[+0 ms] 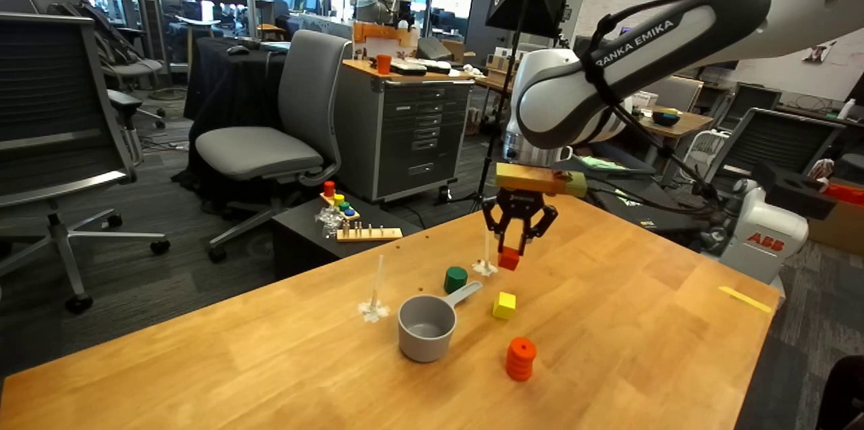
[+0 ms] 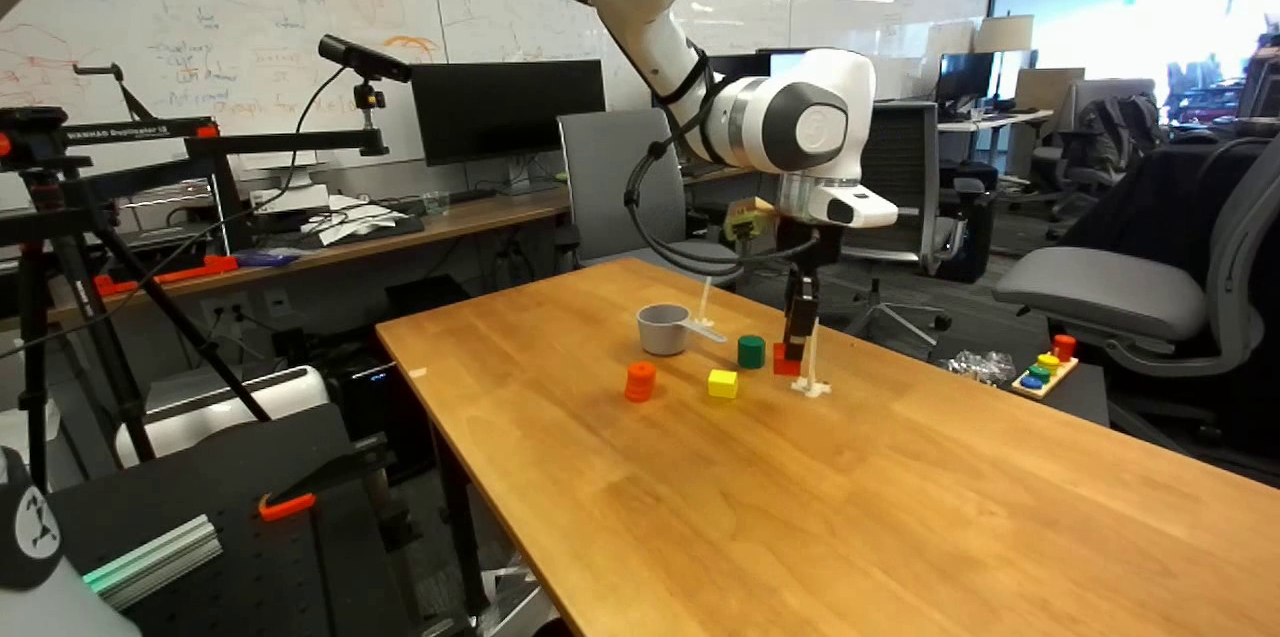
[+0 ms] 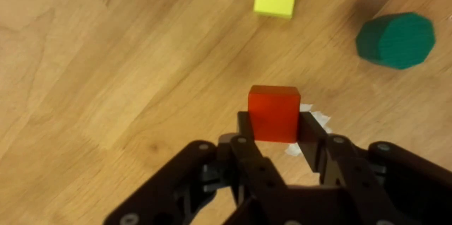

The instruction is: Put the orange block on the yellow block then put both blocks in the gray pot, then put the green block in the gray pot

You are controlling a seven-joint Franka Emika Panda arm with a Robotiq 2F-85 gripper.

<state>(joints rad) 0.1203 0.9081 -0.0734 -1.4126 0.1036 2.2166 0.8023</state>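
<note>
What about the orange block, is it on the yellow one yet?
No, the gripper holds the orange block apart from the yellow block, whose top is bare.

The table (image 1: 641,322) is of wood, smooth w/ slight gloss; gray pot (image 1: 425,350) looks matt & v. smooth; chair seat (image 1: 256,152) seems cloth.

Wooden tabletop (image 1: 270,362) carrying a long-handled gray pot (image 1: 426,332), a green block (image 1: 455,279) beside it, a yellow block (image 1: 504,306) near both, a ridged orange cylinder (image 1: 520,359), two upright sticks (image 1: 377,280), white tape (image 1: 372,312) at their bases, and a yellow strip (image 1: 744,299).
</note>
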